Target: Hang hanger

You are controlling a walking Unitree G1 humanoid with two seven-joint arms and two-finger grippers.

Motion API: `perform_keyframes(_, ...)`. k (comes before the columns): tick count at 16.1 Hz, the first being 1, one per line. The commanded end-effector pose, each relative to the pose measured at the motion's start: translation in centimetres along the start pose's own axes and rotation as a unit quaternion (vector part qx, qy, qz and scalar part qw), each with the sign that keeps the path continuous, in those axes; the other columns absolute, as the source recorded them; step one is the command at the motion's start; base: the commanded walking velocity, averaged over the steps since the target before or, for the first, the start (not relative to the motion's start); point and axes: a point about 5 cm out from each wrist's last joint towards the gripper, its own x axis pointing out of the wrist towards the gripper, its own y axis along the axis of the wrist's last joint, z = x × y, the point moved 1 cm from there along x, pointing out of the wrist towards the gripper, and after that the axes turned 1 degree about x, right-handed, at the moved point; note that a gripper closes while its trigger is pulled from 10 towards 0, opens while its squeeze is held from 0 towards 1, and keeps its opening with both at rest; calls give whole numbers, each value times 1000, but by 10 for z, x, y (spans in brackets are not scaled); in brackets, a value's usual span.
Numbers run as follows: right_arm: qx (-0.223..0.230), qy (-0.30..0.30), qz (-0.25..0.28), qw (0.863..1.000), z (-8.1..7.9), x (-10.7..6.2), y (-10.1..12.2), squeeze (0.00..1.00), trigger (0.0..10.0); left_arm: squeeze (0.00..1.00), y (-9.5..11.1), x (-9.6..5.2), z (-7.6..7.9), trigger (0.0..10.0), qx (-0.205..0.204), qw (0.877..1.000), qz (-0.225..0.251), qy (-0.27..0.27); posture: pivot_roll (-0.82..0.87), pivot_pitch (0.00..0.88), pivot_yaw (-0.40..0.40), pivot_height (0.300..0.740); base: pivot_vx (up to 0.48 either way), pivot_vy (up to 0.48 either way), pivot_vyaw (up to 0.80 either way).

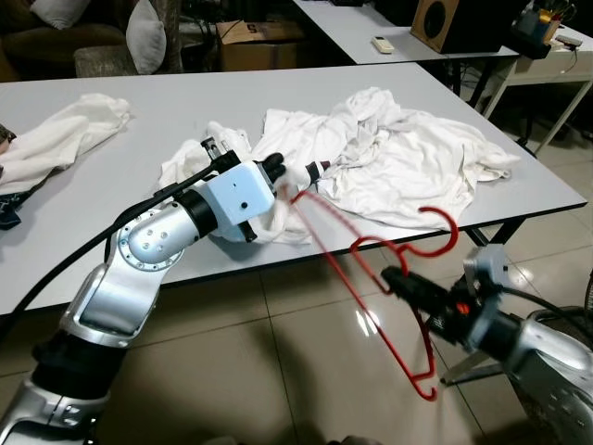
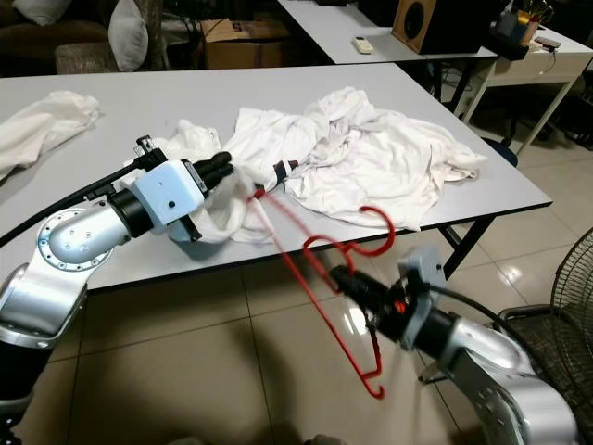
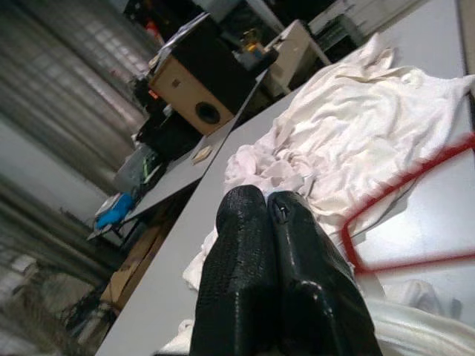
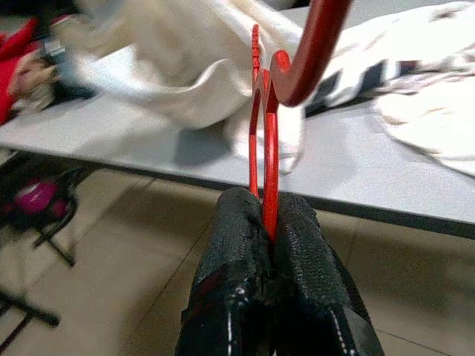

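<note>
Red wire hanger hangs out past the near edge of the grey tabletop, over the tiled floor, held by the right hand only. Right hand sits low on the right, off the tabletop, fingers pressed together pinching the hanger's wire just under the hook; hook curls up above that hand, and the rest of the frame drops toward the floor beside it. Left hand is at the tabletop edge, fingers pressed together on white cloth bunched at the hanger's upper end; the wire itself is not in that grip. One hanger arm runs diagonally from near the left hand down to the right hand. Big pile of white shirts lies on the tabletop just behind the hanger; another white garment lies well apart at the far left. Right wrist view gives the clamp close up: red wire sandwiched between the two black fingers, hook rising above, tabletop edge and cloth beyond. Left wrist view shows shut fingers side by side, a stretch of red wire beside them above the tabletop, plus a wooden speaker on a farther table. Eye views show that speaker and a remote on the back table.
</note>
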Motion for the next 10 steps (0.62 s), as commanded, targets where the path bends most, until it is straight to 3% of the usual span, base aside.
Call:
perform_keyframes(1,8,-20,13,1000,5,3,6,0,10000,0,11,-1,1,0,8,999,27,-25,-84,0,-44,740,0,0,0)
perform_keyframes(3,12,-29,-2,999,6,7,2,0,10000,0,14,-1,6,0,8,998,37,-51,-87,0,-38,740,0,0,0)
perform_keyframes(5,-13,7,-35,999,-5,12,-4,0,10000,0,13,1,8,0,10,998,32,-53,-91,0,-31,740,0,0,0)
perform_keyframes(7,-1,37,-16,999,-13,15,4,0,10000,0,7,3,7,0,9,999,16,-49,-99,0,-25,740,0,0,0)
perform_keyframes(10,7,39,-35,999,-8,26,-1,0,10000,0,7,5,9,0,-4,998,23,-63,-99,0,-20,740,0,0,0)
